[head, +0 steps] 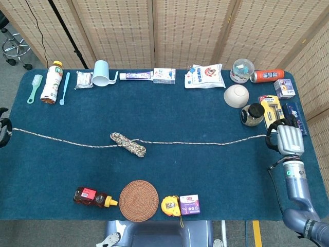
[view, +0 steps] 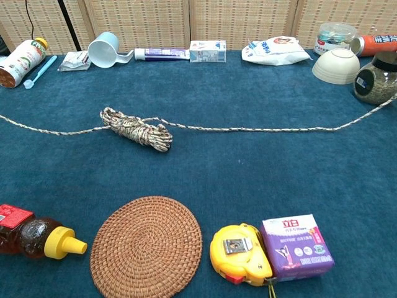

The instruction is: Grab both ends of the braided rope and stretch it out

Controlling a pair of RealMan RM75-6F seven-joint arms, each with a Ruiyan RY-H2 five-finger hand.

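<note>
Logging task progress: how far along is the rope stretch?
Done: the beige braided rope spans the blue table, its ends at the two side edges. In hand: the right hand holds one end; the left hand shows only as a sliver at the frame edge. Left: the line sags, and the coiled rope bundle lies undone on the table.
</note>
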